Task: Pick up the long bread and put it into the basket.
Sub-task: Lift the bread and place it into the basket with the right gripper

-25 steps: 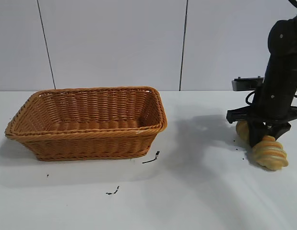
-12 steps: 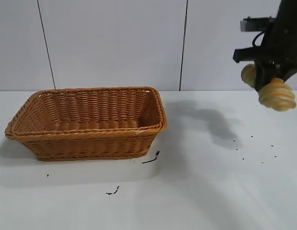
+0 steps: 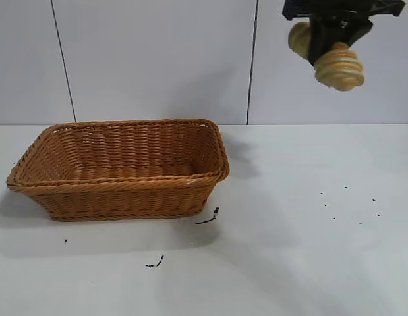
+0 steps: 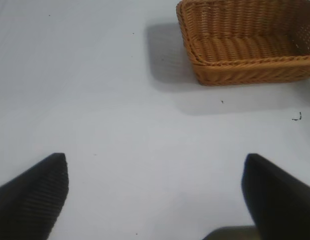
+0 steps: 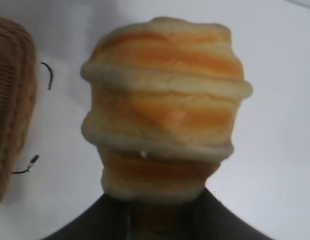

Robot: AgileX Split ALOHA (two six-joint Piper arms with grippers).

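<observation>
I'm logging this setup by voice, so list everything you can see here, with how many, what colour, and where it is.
long bread: one, golden-tan with orange-brown stripes, held high in the air to the right of the basket, clear of the table.
basket: one, orange-brown wicker, standing on the left part of the table, nothing visible inside.
table: one, white, under everything.
dark specks: several, black, scattered on the table at the right.
dark scraps: two, black, on the table in front of the basket's right corner.
wall: pale grey panels, behind the table.
right gripper: one, black, at top right, shut on the long bread.
left gripper: one, black, open, high over bare table, away from the basket.
</observation>
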